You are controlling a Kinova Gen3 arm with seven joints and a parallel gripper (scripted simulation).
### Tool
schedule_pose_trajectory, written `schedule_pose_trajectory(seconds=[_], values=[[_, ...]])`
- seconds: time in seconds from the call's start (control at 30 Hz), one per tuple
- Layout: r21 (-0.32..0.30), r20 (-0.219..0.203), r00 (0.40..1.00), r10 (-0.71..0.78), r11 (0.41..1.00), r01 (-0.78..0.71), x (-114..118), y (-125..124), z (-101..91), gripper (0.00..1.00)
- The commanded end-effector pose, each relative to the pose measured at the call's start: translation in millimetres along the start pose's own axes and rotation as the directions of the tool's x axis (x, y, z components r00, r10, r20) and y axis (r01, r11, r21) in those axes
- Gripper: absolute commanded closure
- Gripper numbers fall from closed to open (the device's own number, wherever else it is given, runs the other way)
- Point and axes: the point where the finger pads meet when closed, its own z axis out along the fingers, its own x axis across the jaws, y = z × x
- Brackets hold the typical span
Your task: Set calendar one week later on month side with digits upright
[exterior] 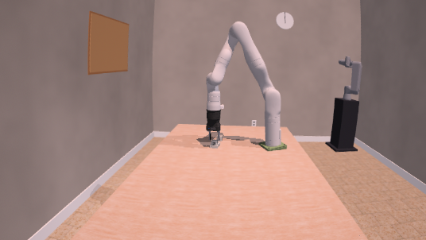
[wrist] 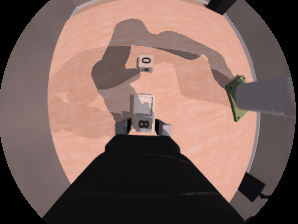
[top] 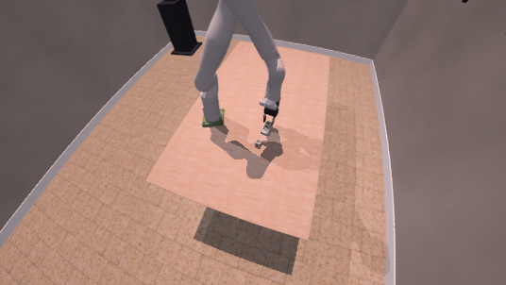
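Pincer (wrist: 143,124) is held open, nothing gripped, low over the bench (exterior: 222,191). One cube (wrist: 143,106) (digit 8 facing the wrist view) is seen between the fingers. A second cube (wrist: 145,63), showing 0, lies farther off, apart.

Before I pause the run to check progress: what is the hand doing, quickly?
Hand: open, holding nothing; its fingers stand on either side of a cube without gripping it.
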Motion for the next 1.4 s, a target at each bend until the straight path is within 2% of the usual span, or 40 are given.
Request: schedule_pose_trajectory(seconds=[0.0, 0.4, 1.37], values=[[0.001, -0.004, 1.0, -0.001, 1.0, 0.001, 1.3, 0.1, 4.6, 0.1], [0.001, -0.004, 1.0, -0.001, 1.0, 0.001, 1.3, 0.1, 22.2, 0.1], [0.001, -0.004, 1.0, -0.001, 1.0, 0.001, 1.3, 0.1, 23.3, 0.1]])
